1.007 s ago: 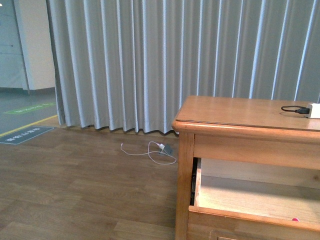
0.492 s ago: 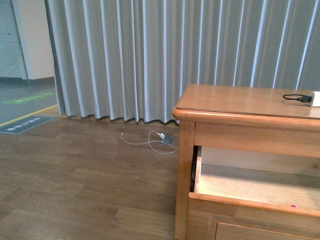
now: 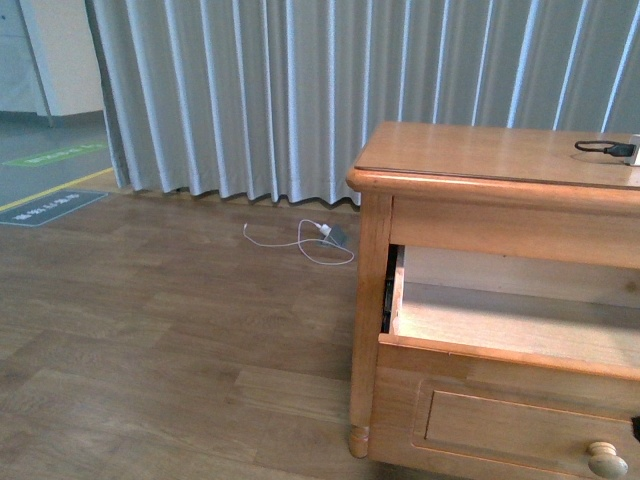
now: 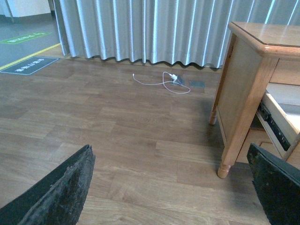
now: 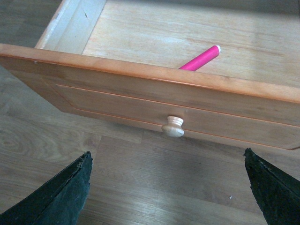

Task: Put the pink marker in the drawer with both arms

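Bright pink marker (image 5: 200, 58) lying inside the pulled-out honey-brown wooden drawer (image 5: 154, 101)

Resting slantwise on the pale wood floor, behind the front panel with its round pale knob (image 5: 173, 127); right black gripper (image 5: 165, 192) spread wide, empty, outside the drawer, apart from the marker; left black gripper (image 4: 171, 187) likewise agape over floorboards.
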### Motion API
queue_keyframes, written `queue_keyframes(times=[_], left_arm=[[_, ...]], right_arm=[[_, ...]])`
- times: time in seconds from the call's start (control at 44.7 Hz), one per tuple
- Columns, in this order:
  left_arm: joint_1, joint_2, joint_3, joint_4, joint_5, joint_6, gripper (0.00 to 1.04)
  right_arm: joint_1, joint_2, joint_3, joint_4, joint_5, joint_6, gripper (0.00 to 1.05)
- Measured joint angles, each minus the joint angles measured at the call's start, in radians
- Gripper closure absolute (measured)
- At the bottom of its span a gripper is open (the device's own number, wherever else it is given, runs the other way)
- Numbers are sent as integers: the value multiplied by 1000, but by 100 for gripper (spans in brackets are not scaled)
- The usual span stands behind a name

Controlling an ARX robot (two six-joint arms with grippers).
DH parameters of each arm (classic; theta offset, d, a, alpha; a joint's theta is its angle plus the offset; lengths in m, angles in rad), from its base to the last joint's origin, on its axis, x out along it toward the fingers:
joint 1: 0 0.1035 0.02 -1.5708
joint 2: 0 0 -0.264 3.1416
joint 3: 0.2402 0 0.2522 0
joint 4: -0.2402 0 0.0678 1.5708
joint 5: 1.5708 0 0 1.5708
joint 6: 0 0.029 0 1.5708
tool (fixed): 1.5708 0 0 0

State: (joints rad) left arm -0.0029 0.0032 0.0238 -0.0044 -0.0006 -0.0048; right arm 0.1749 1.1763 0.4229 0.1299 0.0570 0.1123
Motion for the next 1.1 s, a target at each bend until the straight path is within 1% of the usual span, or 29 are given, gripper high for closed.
queue_keyframes(times=[0.201,0.38,0.492,0.649,0.895,1.096], left_arm=[[0,0,0,0,0,0,6],[0,0,0,0,0,0,6],[0,0,0,0,0,0,6],[0,0,0,0,0,0,6],[0,0,0,0,0,0,6],[0,0,0,0,0,0,6]], right_arm=[[21,295,113,163,70,2,9],[31,451,175,269,120,21,9],[31,589,264,347,169,35,9],[31,721,364,431,205,19,9],[25,857,500,509,252,-1,9],[0,958,631,550,280,-9,9]])
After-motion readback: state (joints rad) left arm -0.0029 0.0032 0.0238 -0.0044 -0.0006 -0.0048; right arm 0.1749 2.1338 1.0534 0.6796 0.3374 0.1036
